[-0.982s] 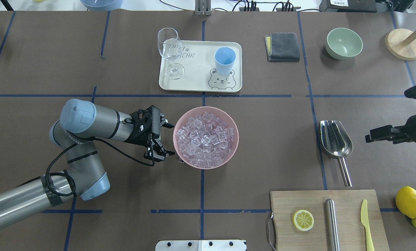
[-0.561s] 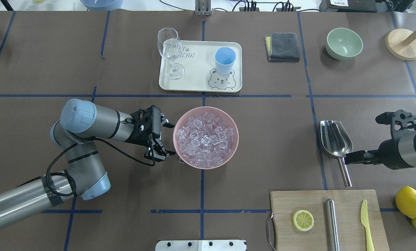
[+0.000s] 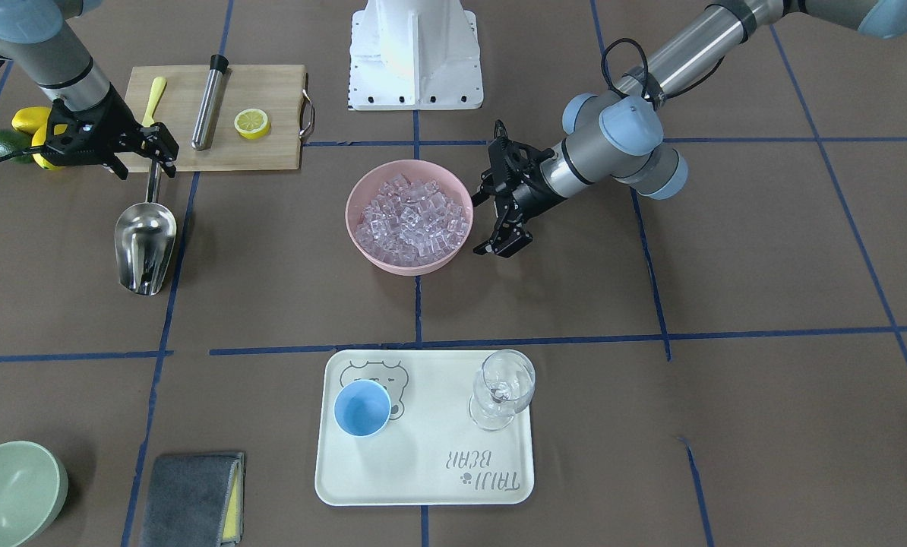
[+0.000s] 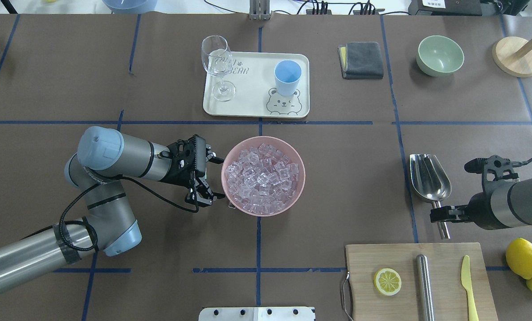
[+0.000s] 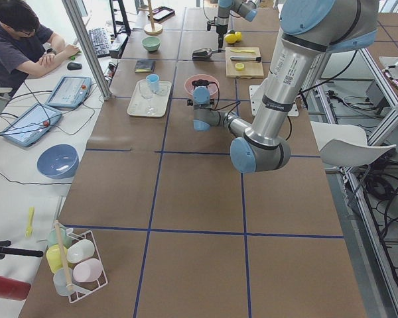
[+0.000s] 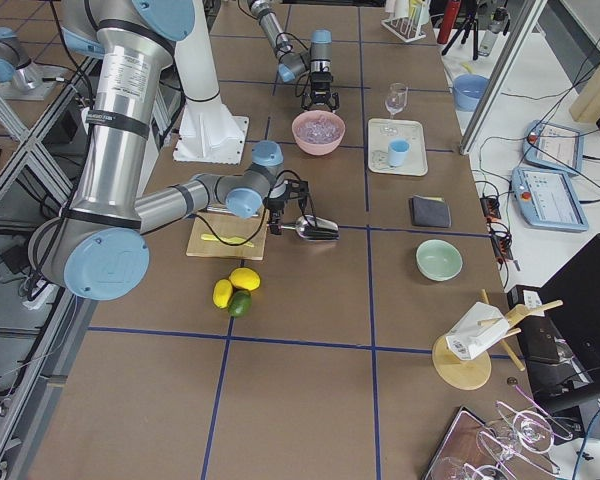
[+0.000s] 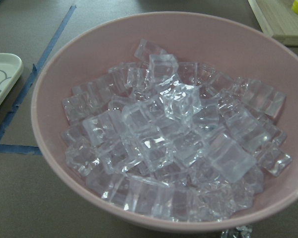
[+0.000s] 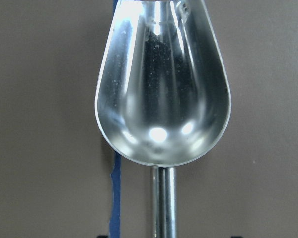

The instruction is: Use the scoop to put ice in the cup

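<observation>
The steel scoop (image 4: pixel 430 178) lies on the table at the right with its trough empty, and it fills the right wrist view (image 8: pixel 161 89). My right gripper (image 4: pixel 439 215) is open, low over the thin handle, one finger on each side of it (image 3: pixel 147 169). The ice (image 4: pixel 263 176) is heaped in a pink bowl (image 4: pixel 230 200) at mid-table, seen close in the left wrist view (image 7: pixel 174 144). Just off that bowl's left rim, my left gripper (image 4: pixel 210 176) is open and holds nothing. The light-blue cup (image 4: pixel 287 76) stands upright and empty on the cream tray (image 4: pixel 252 104).
A wine glass (image 4: pixel 217 62) shares the tray with the cup. A wooden cutting board (image 4: pixel 444 290) near the scoop carries a lemon slice, a steel cylinder and a yellow knife. Lemons (image 4: pixel 522 258), a green bowl (image 4: pixel 439 54) and a grey cloth (image 4: pixel 362 59) sit on the right.
My right arm swung in from the table's right edge and came down to the scoop's handle. The left arm and the bowl stayed still.
</observation>
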`<act>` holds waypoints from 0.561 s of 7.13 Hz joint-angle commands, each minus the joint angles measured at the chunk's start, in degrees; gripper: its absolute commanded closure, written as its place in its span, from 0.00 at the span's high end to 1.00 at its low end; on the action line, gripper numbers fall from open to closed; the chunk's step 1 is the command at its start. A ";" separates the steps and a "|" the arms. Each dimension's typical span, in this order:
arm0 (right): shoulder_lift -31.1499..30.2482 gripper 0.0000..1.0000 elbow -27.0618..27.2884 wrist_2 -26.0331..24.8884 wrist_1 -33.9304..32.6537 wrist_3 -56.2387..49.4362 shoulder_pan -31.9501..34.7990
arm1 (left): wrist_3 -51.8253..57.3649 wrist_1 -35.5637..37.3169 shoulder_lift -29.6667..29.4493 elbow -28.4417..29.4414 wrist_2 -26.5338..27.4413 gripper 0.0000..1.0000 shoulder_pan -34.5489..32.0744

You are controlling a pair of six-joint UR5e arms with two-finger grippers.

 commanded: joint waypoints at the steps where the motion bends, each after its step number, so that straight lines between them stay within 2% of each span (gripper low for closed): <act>1: 0.42 0.70 -0.38 -0.91 -1.74 0.34 -2.10 | 0.00 -0.20 0.04 0.00 0.00 1.00 0.02; 2: 0.60 0.55 -0.55 -0.91 -2.35 0.34 -2.97 | 0.00 -0.29 0.04 0.00 0.00 1.00 0.02; 3: 0.34 0.22 -0.56 -0.83 -2.45 0.08 -2.98 | 0.00 -0.29 0.04 0.00 0.00 1.00 0.02; 4: 0.34 0.04 -0.47 -1.09 -2.45 -0.19 -2.98 | 0.00 -0.37 0.04 0.00 0.00 1.00 0.02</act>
